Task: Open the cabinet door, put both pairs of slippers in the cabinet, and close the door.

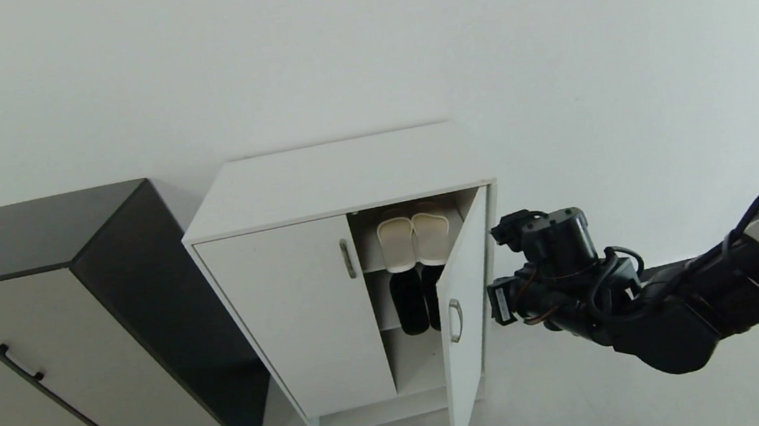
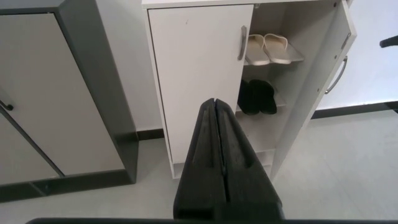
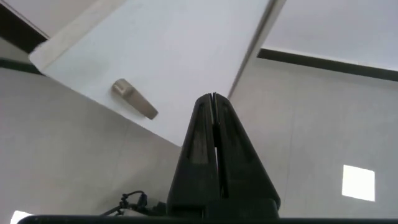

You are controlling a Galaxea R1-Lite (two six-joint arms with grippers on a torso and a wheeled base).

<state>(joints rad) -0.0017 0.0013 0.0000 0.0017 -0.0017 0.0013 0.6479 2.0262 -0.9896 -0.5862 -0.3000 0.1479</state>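
Bright even light, shadows were soft, white cabinet (image 1: pixel 346 174) was dimmer inside, bright patch (image 3: pixel 359 182) lay on floor (image 3: pixel 311 118), dark cabinet (image 1: pixel 145 307) at left leaned from lens distortion.

Both slipper pairs (image 1: pixel 398 243) inside cabinet (image 1: pixel 331 175)

Looks like a home entryway, or a bare room staged as one. Shown by two low pieces of storage side by side against a plain wall (image 1: pixel 358 42): a white cabinet (image 1: pixel 338 174) with its right door (image 1: pixel 462 268) ajar, cream slippers (image 1: pixel 414 238) on the top shelf and black slippers (image 1: pixel 412 303) on the shelf below, and a dark cabinet (image 1: pixel 135 286) with pale fronts just to its left. Finished with a smooth pale floor (image 1: pixel 590 397) and dark skirting (image 2: pixel 354 111) at the wall's foot.
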